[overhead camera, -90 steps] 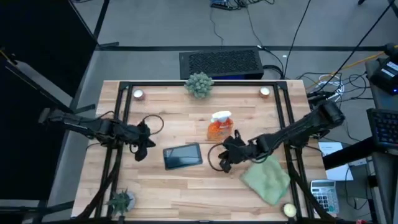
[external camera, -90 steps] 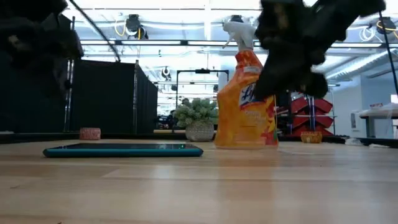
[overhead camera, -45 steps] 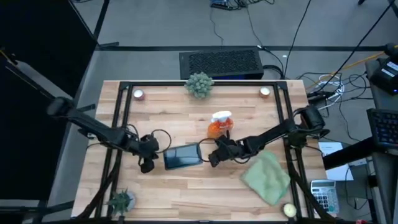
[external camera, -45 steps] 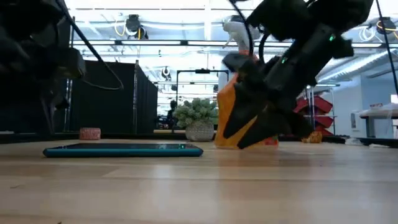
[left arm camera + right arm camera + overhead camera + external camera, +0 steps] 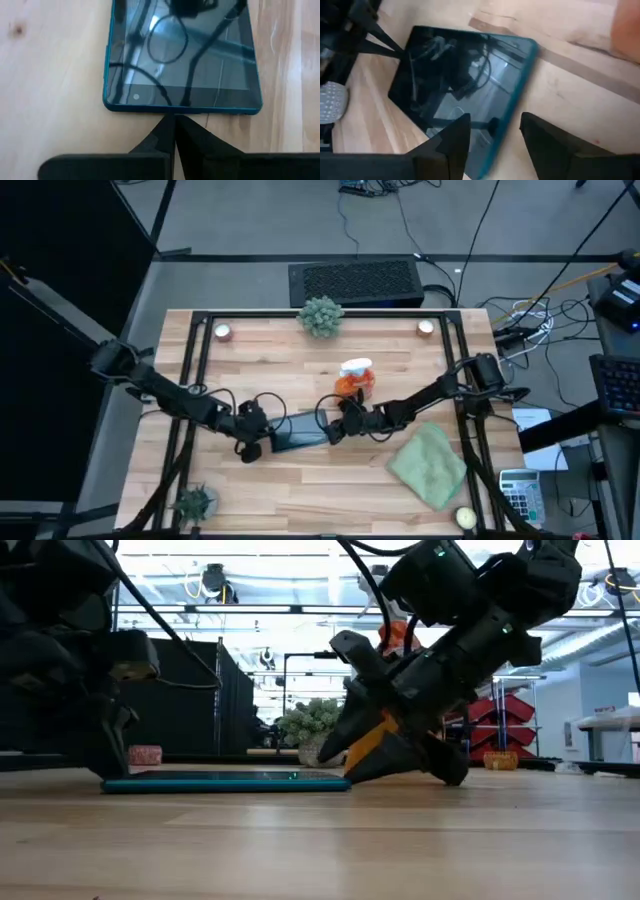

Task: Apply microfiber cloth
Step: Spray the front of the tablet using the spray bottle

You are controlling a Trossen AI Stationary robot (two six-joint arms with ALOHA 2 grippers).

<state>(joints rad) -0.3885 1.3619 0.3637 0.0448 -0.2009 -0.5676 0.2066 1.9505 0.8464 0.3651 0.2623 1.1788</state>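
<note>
A: How far along? The microfiber cloth [image 5: 430,467] lies untouched at about four o'clock on the worktop [image 5: 300,370], well apart from the tablet [image 5: 298,432].

B: Wiping hasn't begun. A second ago both arms hung farther out; now the left gripper [image 5: 172,131], fingers pressed together and empty, touches the tablet's edge, and the right gripper [image 5: 492,134], spread and empty, straddles the opposite edge.

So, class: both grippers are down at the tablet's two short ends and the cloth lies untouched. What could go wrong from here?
1. The left gripper, fingers shut, presses one short edge of the tablet while the open right gripper straddles the other; the tablet could skid or buckle.
2. The spray bottle stands close behind the right arm; a swing might topple it.
3. The microfiber cloth lies apart, ungripped, so wiping may be skipped.
</note>
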